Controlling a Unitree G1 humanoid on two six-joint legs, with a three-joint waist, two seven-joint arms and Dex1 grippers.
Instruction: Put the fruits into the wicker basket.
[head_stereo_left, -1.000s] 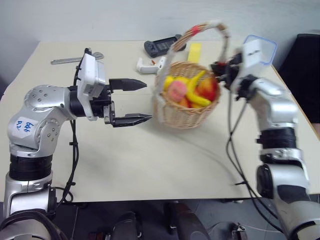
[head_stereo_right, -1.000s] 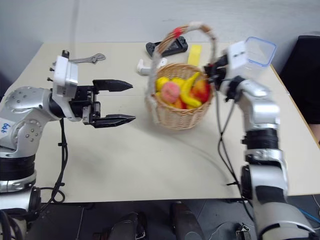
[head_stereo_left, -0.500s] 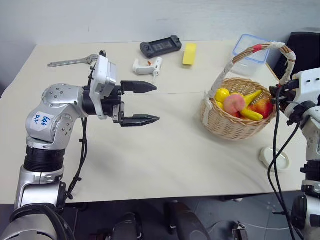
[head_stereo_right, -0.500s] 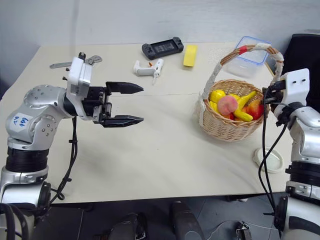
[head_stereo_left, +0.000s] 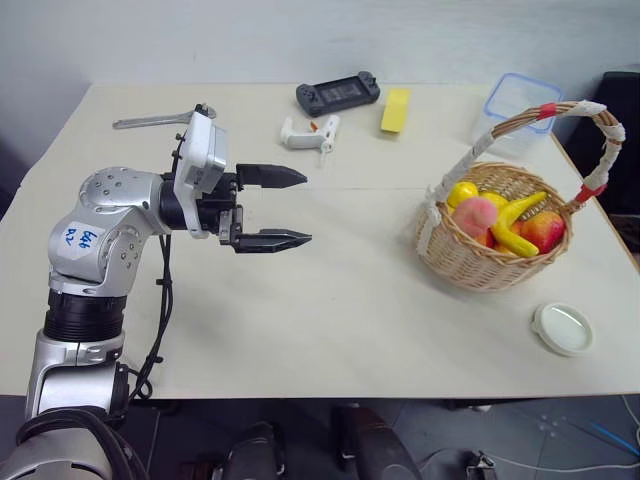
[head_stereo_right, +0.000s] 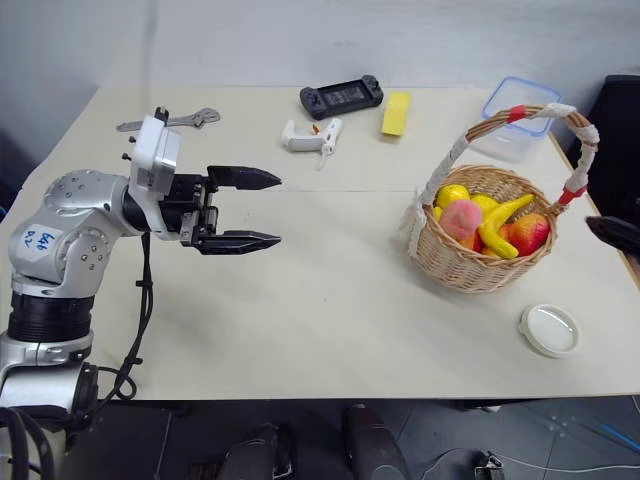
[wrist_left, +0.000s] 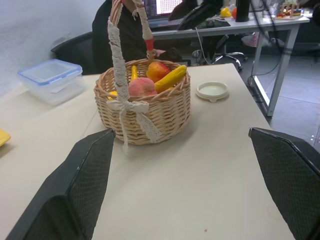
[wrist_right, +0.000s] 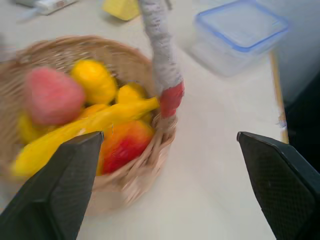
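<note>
- Basket (head_stereo_left: 495, 255): holds peach (head_stereo_left: 477, 213) and apple (head_stereo_left: 545, 231), probably touching.
- My left gripper (head_stereo_left: 290, 208): spread, empty, well apart from basket.
- My right gripper (wrist_right: 165, 190): spread, empty, beside basket.

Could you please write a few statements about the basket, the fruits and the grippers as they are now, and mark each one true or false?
1. The peach-like fruit lies in the wicker basket. True.
2. The apple-like fruit sits on the table. False: it is in the basket.
3. The left gripper holds a banana. False: it is open and empty.
4. The right gripper is open. True.
5. The white lid lies beside the basket. True.
</note>
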